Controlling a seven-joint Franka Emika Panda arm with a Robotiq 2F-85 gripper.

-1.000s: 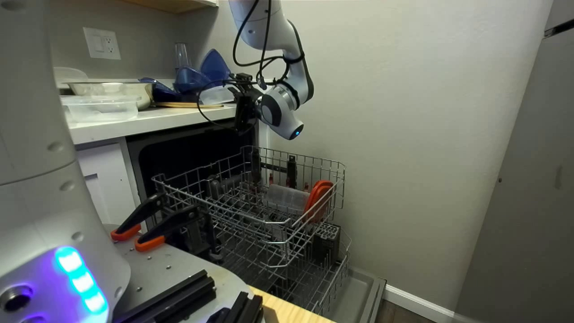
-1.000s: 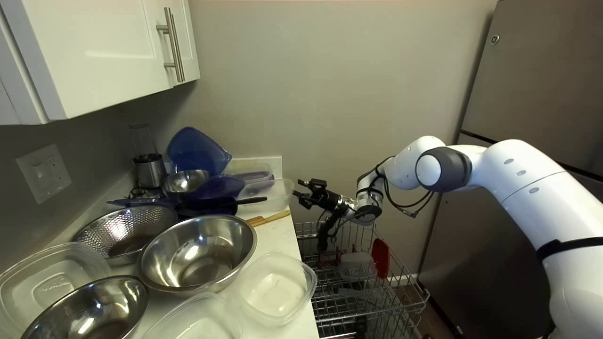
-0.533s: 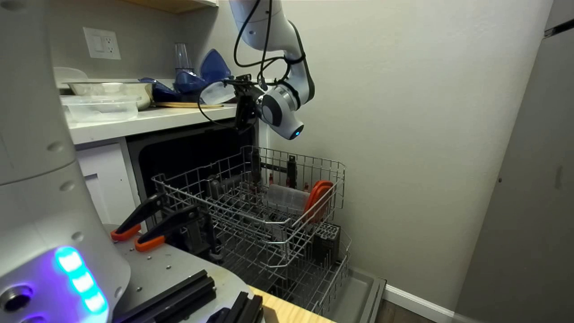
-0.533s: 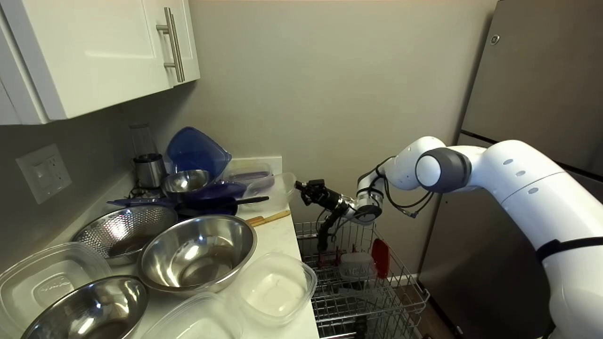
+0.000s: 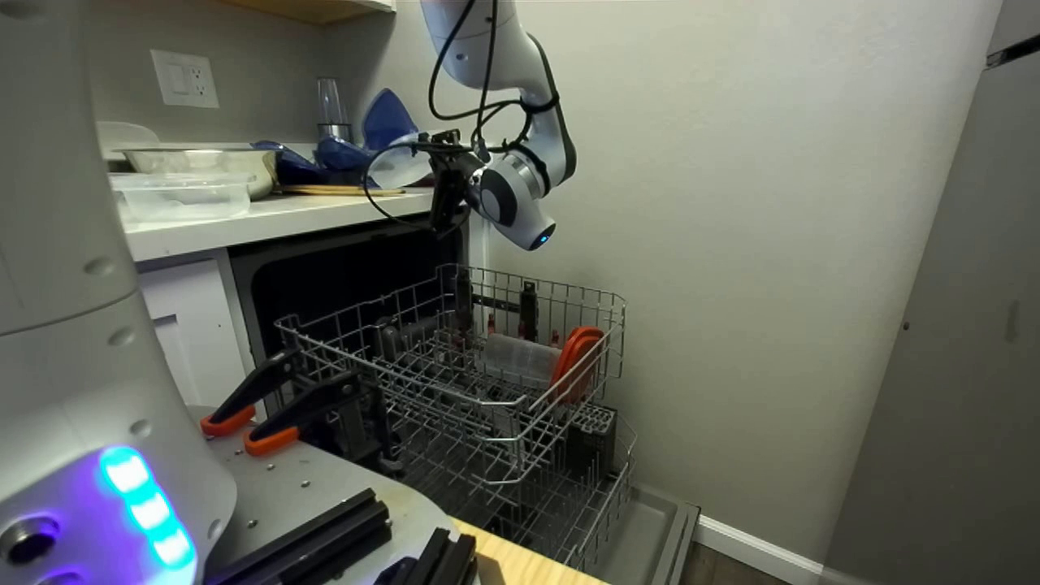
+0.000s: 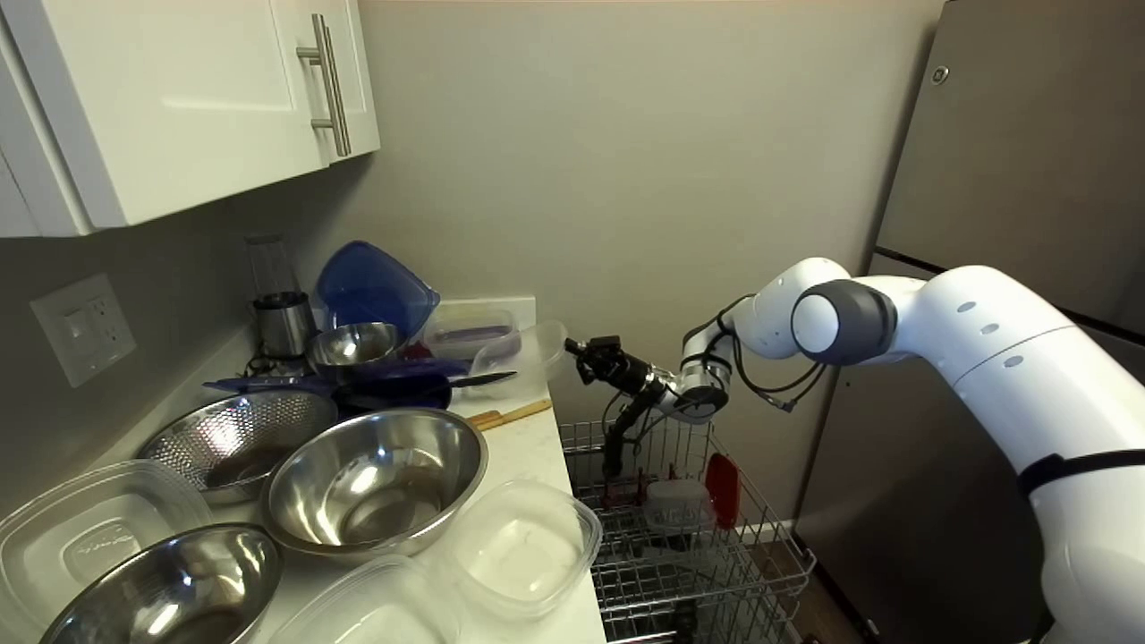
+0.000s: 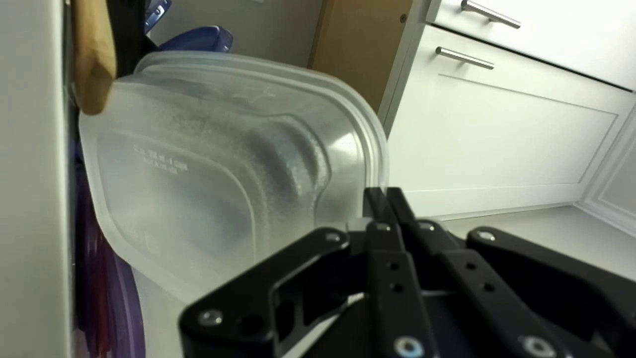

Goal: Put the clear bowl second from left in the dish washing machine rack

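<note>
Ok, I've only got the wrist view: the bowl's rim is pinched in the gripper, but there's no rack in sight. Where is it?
Observer: In both exterior views the rack lies out past the edge of the counter, lower than the gripper.
Operator: Is anything in it?
Observer: Yes, a red lid stands beside a clear tub.
Operator: And is anything see-through like the bowl on the counter?
Observer: Yes, a clear container sits near the counter's edge.
</note>
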